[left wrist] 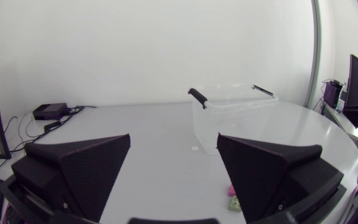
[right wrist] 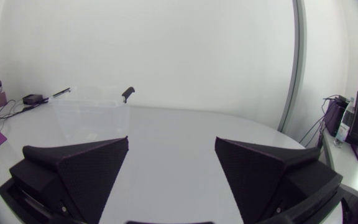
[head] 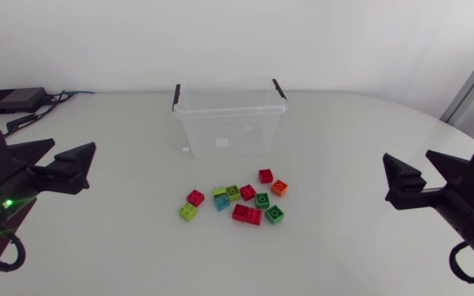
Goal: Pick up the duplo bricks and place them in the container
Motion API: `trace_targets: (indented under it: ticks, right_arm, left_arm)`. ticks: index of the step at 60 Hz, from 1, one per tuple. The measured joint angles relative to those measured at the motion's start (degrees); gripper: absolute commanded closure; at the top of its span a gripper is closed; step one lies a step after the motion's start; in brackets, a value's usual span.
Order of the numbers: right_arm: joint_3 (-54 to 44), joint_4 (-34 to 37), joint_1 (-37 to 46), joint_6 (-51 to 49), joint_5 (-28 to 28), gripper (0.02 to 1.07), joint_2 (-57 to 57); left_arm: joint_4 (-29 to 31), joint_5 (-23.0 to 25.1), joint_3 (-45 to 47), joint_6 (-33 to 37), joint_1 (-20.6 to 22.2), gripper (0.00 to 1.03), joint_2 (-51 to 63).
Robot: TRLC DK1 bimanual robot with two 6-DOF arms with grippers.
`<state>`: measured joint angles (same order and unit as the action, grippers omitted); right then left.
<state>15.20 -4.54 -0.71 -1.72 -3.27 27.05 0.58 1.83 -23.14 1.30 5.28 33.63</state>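
Observation:
Several duplo bricks point(head: 239, 203) in red, green, orange and light blue lie clustered on the white table, just in front of the clear plastic container point(head: 229, 119) with black handle clips. My left gripper point(head: 66, 164) hovers open at the table's left side, far from the bricks. At the right side my right gripper point(head: 414, 174) is open too, with nothing between its fingers. In the left wrist view the container point(left wrist: 235, 115) stands ahead of my left gripper point(left wrist: 174, 165), and two bricks point(left wrist: 232, 198) peek out beside one finger. The right wrist view shows the container point(right wrist: 91, 112) off to the left of my right gripper point(right wrist: 171, 163).
A small black box with cables point(head: 11, 100) sits at the table's back left corner. The container has no lid on and nothing inside it. Bare white tabletop point(head: 344, 148) surrounds the brick cluster on all sides.

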Motion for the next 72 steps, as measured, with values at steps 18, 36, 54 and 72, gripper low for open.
trace_targets:
  ticks: [18, 36, 54, 72]
  right_arm:
    - [8.7, 2.0, 3.6, 0.0, -8.7, 0.06, 20.1]
    - [16.4, 11.3, 6.8, -0.5, -12.8, 0.06, 35.8]
    - [22.1, 22.5, 3.9, -11.8, -13.0, 0.06, 45.8]
    - [22.7, 23.2, -2.1, -19.4, -13.0, 0.07, 46.8]
  left_arm:
    - [10.9, -0.8, -11.3, 3.5, 7.0, 0.08, 17.4]
    - [22.2, -0.9, -24.1, 8.2, 12.5, 0.07, 43.8]
    - [23.1, -0.6, -24.3, 10.8, 20.3, 0.10, 52.8]
    - [19.9, -0.6, -25.8, 11.4, 21.1, 0.14, 61.1]
